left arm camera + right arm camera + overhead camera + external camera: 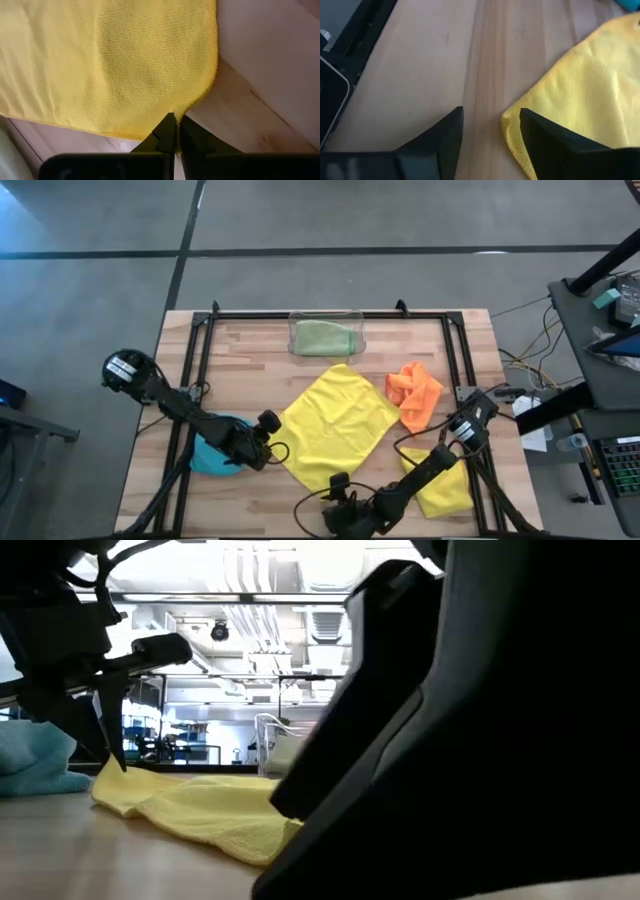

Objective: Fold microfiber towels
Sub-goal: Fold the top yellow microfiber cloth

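**Yellow towel spread on the wooden table**

Wooden boards make the table (250,350), with a black frame round its edges and a grey floor beyond.

The left gripper (175,131) reaches in low from the left side, its fingers pressed together at the left corner of the big yellow towel (338,425); whether they pinch it is hard to tell. The right gripper (491,131) lies along the near edge, fingers spread, straddling the towel's near corner.

Count the towels: two yellow (the second yellow towel (445,488) sits at the near right corner, under the right arm), one orange towel (415,393) by the right edge, one blue towel (210,455) under the left arm, and one green towel (325,338) inside a clear bin (361,332) at the far edge.
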You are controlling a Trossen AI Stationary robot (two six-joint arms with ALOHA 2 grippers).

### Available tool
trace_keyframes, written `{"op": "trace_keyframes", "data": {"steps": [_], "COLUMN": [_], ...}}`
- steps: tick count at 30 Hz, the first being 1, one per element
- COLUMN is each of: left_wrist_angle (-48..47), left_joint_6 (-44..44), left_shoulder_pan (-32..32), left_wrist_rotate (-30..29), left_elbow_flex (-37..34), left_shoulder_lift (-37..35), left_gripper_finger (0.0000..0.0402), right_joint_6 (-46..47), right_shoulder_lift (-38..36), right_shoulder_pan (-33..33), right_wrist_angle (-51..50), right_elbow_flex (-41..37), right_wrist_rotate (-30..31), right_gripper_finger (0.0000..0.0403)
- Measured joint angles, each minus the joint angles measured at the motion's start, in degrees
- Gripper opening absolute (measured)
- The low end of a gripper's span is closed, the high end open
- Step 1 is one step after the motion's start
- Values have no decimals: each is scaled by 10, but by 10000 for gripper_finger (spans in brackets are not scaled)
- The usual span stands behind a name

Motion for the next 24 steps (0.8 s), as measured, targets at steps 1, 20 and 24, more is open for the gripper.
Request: {"op": "trace_keyframes", "data": {"steps": [1, 20, 24], "left_wrist_angle": [4, 28, 28], "left_joint_6": [0, -36, -58], "left_shoulder_pan": [0, -6, -10], "left_wrist_rotate": [0, 0, 0], "left_elbow_flex": [0, 0, 0], "left_shoulder_lift": [0, 0, 0], "left_gripper_finger": [0, 0, 0], "right_joint_6": [11, 63, 72], "right_shoulder_lift": [0, 1, 0], "right_shoulder_pan": [0, 1, 5], "right_wrist_angle": [-5, -13, -14], "right_elbow_flex": [0, -4, -4], "right_wrist_rotate": [0, -1, 10], "right_gripper_finger": [174, 64, 17]}}
